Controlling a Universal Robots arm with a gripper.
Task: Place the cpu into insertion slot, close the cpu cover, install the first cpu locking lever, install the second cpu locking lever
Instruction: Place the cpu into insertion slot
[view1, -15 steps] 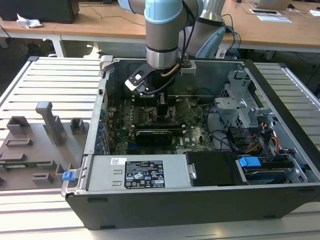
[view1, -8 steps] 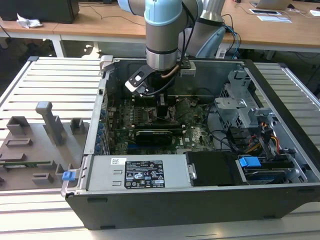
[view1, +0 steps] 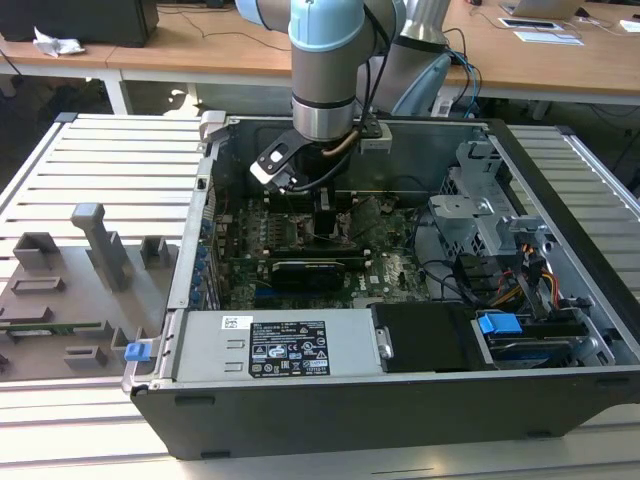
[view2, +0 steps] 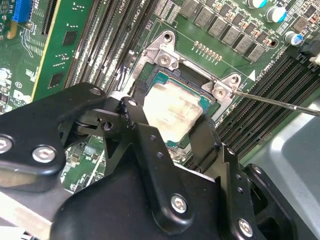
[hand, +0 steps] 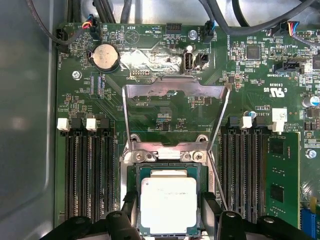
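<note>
1. The hand (view2: 169, 116) is wide open, its two black fingers (view2: 131, 107) apart at opposite edges of the cpu (hand: 168, 205); the chip lies low within the insertion slot (hand: 167, 168), silver top upward.
2. The step in hand looks to be the gripping of the cpu; whether it is fully seated I cannot tell; a sound grip would call for the chip to lie flat and square, and for the fingers to close without dragging it.
3. Just past the slot the cpu cover (hand: 175, 89) stands swung open, the motherboard (hand: 165, 120) showing through its window; a thin locking lever (view2: 272, 101) juts out free from the slot's corner; cover and levers are not yet dealt with.
4. Memory slots (hand: 90, 175) flank the socket closely on both sides, leaving the fingers little room; a coin battery (hand: 106, 56) sits beyond the cover, clear of the work.
5. In the exterior view the arm (view1: 325, 60) reaches down into the open computer case (view1: 400, 410); cables (view1: 470, 280) lie well apart towards the exterior view's right; grey fixtures (view1: 95, 250) stand on the slatted counter (view1: 110, 150) at the exterior view's left.
</note>
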